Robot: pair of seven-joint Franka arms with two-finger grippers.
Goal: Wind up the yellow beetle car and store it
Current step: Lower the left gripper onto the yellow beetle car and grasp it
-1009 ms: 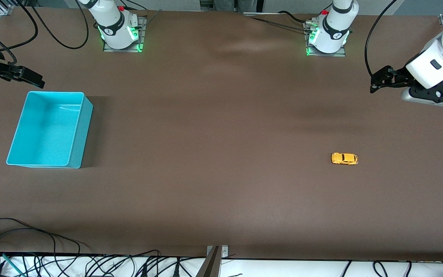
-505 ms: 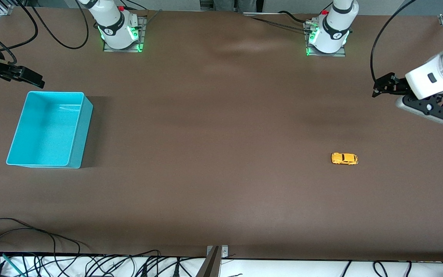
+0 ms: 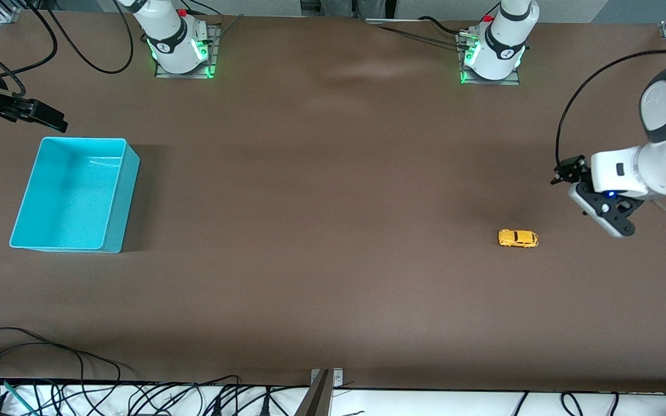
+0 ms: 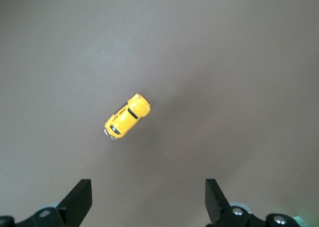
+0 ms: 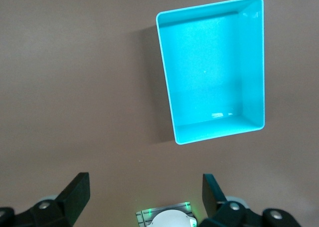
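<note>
Near left claw [image 4: 148, 202] (spread wide): yellow beetle car [image 3: 518, 238], untouched.

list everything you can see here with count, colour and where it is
yellow beetle car: 1, yellow-orange with dark windows, standing on the table toward the left arm's end, untouched
bin: 1, turquoise, nothing visible inside, on the table toward the right arm's end
table: 1, brown, under everything
cables: several, dark, along the table edge nearest the front camera
left hand: 1, black fingers, open, up in the air over bare table beside the car, which shows in the left wrist view
right hand: 1, black fingers, open, waiting above the table edge beside the bin, at the right arm's end
</note>
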